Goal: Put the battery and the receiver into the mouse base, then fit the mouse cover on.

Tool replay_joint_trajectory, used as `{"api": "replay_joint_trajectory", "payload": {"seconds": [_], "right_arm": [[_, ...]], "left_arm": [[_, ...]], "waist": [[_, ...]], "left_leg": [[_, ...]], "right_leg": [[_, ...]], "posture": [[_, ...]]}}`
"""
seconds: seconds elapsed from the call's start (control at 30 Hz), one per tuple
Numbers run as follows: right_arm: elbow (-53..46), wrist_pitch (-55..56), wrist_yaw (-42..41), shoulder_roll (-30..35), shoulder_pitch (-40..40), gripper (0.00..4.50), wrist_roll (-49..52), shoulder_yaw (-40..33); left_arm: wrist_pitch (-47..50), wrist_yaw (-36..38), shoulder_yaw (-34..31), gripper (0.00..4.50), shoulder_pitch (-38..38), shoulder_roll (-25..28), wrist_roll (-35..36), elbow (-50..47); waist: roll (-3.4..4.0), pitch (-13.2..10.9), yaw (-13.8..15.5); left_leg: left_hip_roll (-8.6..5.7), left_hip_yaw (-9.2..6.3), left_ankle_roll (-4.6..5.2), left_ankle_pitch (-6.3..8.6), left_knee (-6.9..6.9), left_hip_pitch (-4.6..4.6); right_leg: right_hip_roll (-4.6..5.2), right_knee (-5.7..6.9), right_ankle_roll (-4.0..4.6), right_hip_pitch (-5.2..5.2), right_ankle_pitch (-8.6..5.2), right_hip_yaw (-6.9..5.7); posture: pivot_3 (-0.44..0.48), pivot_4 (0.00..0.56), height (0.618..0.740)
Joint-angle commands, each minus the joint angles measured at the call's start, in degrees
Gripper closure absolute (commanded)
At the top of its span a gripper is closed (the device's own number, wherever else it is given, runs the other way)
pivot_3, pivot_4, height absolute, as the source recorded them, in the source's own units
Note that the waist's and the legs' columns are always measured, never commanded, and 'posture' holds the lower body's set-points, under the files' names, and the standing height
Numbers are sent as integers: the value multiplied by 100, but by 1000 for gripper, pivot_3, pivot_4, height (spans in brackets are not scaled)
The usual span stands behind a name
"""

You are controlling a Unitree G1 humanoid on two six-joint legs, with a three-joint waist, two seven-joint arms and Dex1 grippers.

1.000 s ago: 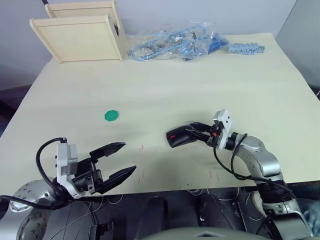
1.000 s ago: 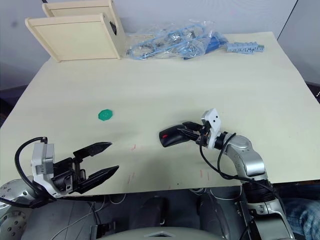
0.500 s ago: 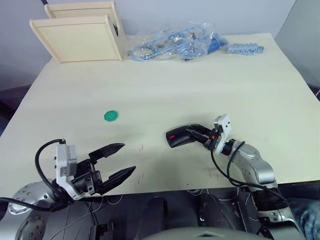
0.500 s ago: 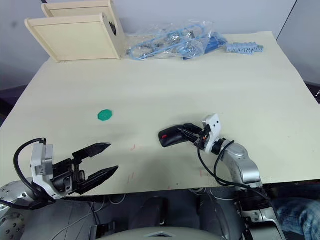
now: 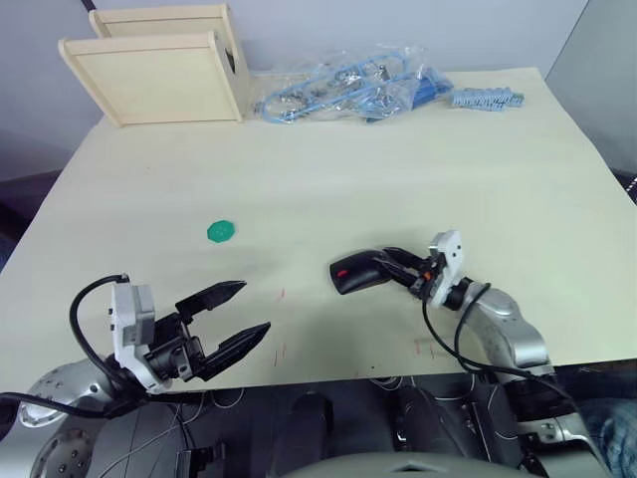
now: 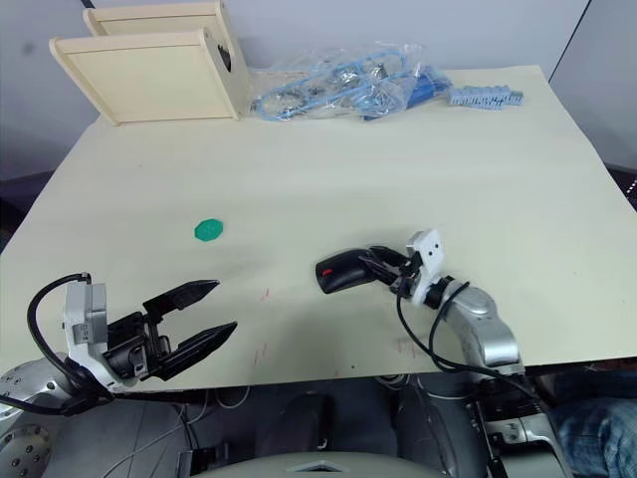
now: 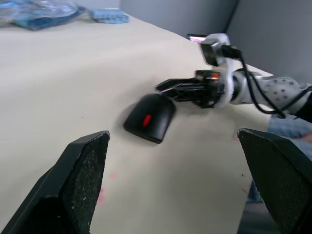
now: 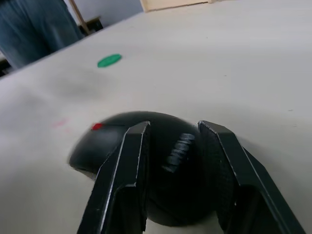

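Observation:
The mouse base (image 5: pixel 356 273), a black oval body with a red patch, lies on the table a little right of centre. My right gripper (image 5: pixel 390 264) is at its rear end. In the right wrist view its two fingers (image 8: pixel 122 170) are part shut, gripping the base, with the base's rounded back (image 8: pixel 170 156) showing in the gap. My left gripper (image 5: pixel 254 307) hovers wide open at the table's near edge, well left of the base and holding nothing. The battery and the receiver are out of view; the mouse cover is on the base.
A green round disc (image 5: pixel 222 231) lies left of centre. Two pale wooden boxes (image 5: pixel 154 75) stand at the far left corner. Clear bags of blue parts (image 5: pixel 343 92) and a blue strip (image 5: pixel 488 98) lie along the far edge. A person's legs (image 8: pixel 34 24) are at the near right, beside my right arm.
My right wrist has shifted slightly toward the near edge, with its fingers staying at the base's rear. The base and my left gripper have hardly moved.

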State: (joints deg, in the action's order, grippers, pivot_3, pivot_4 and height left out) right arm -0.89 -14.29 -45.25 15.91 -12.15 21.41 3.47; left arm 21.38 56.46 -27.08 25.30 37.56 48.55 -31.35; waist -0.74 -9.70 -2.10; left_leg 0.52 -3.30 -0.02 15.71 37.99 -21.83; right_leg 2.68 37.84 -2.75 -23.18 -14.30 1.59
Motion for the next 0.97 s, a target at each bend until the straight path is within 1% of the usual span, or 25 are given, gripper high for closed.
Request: {"api": "replay_joint_trajectory", "payload": {"seconds": [0.03,0.17,0.27,0.3,0.33,0.4,0.43,0.47,0.5,0.57,0.7,0.97], "right_arm": [[-539,170,-366,304,89,2845,419,-417],[-728,9,-567,914,287,2845,457,-669],[-859,-32,-726,1356,607,2845,629,-1049],[-868,-33,-708,1493,716,2269,618,-1170],[-871,-32,-689,1580,783,2187,605,-1235],[-888,63,-770,1796,1015,1201,541,-1369],[-917,84,-838,1890,1165,1042,563,-1455],[-938,98,-877,1955,1268,503,585,-1513],[-945,152,-878,2015,1405,93,568,-1604],[-918,272,-924,2097,1687,37,553,-1776],[-820,494,-991,2159,1999,37,525,-1961],[-643,734,-1016,2136,2106,37,523,-2019]], "left_arm": [[71,-282,-173,0,0,-83,104,-36],[156,-414,-189,0,85,-99,32,42],[190,-532,-258,0,188,-116,-34,126],[186,-528,-285,0,238,-120,-49,174],[178,-526,-300,0,271,-120,-57,204],[158,-542,-341,0,346,-134,-98,296],[133,-533,-367,0,389,-144,-137,349],[116,-522,-386,0,416,-152,-167,385],[67,-496,-409,0,458,-169,-224,452],[-6,-466,-424,0,519,-212,-309,567],[-26,-510,-395,0,530,-269,-392,641],[17,-633,-268,0,422,-265,-617,664]], "waist": [[-2,-3,9],[-1,-5,8],[-2,-7,14],[-2,-7,15],[-2,-8,16],[-3,-8,9],[-3,-9,11],[-3,-9,16],[-6,-11,19],[-6,-11,27],[-7,-11,32],[-8,-12,30]], "left_leg": [[-1,-1,0,0,0,0],[-1,-2,0,0,0,0],[-1,2,0,0,0,-1],[-1,6,0,0,0,-2],[-1,6,0,0,0,-2],[-1,15,1,0,0,-1],[0,23,1,0,0,0],[1,27,1,0,0,0],[0,29,1,0,0,-1],[0,32,1,0,0,-2],[1,39,1,0,1,-1],[3,41,1,0,1,0]], "right_leg": [[1,0,0,0,0,-1],[0,1,0,1,-1,-4],[0,1,1,1,-2,-4],[0,0,1,1,-2,-4],[0,0,1,1,-2,-4],[0,1,1,1,-2,-3],[-1,1,2,1,-3,-3],[-1,0,2,1,-3,-3],[-1,-1,1,1,-4,-3],[-1,-2,1,1,-4,-1],[0,-3,0,1,-4,2],[-1,-3,2,1,-5,2]], "posture": [[0,150,740],[0,150,740],[0,150,740],[0,150,740],[0,150,740],[0,150,740],[0,150,740],[0,150,740],[0,150,740],[0,150,740],[0,150,740],[0,150,740]]}}
